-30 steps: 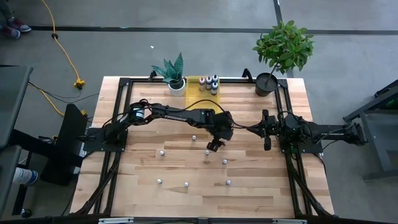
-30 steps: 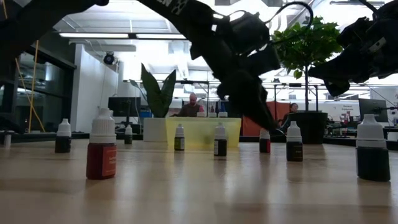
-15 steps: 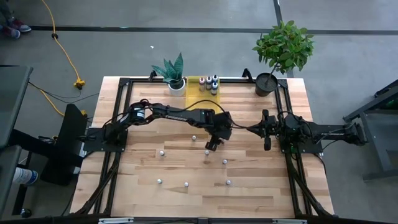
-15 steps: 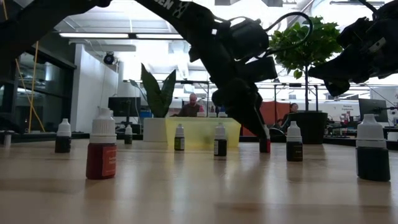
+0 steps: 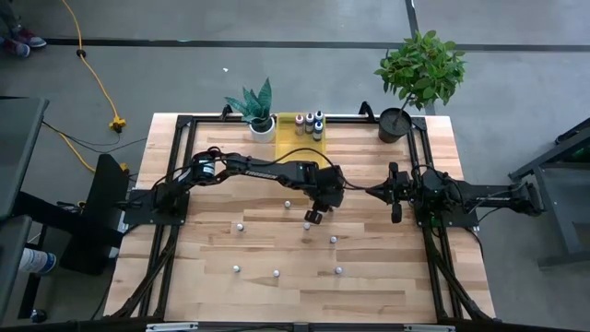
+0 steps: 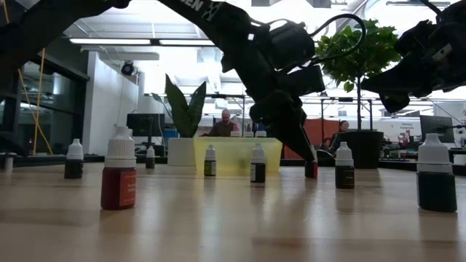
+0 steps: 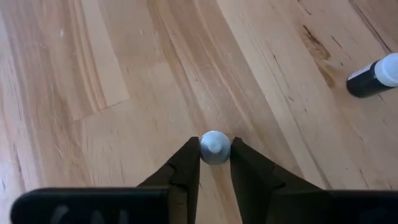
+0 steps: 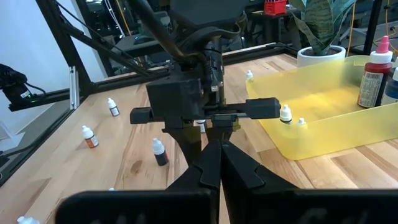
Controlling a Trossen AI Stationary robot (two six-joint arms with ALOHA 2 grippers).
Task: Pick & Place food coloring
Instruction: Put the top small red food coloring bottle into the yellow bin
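Two arms: both dark, reaching in over the pale wooden plank surface (image 5: 369,277) from opposite sides.
Surface: carries a translucent yellow rectangular tray (image 5: 293,135) at the far edge, between a spiky plant in a white pot (image 5: 258,109) and a leafy plant in a black pot (image 5: 417,72).
Left tool (image 5: 312,218): lowered near the middle of the surface; the left wrist view shows its two dark fingers (image 7: 186,168) closed against the sides of a small white-capped food coloring bottle (image 7: 214,148), which stands upright on the wood.
Right tool (image 5: 395,194): held above the surface on the right side; in the right wrist view its fingers (image 8: 208,168) are pressed together with nothing between them.
Tray contents: a few bottles with white caps (image 5: 312,120) stand at its far end.
Loose bottles: more tiny white-capped bottles (image 5: 277,273) dot the near half of the surface, well apart from each other.
Low view: a red-bodied bottle (image 6: 119,179) stands nearest on the left, a dark one (image 6: 437,173) on the right.
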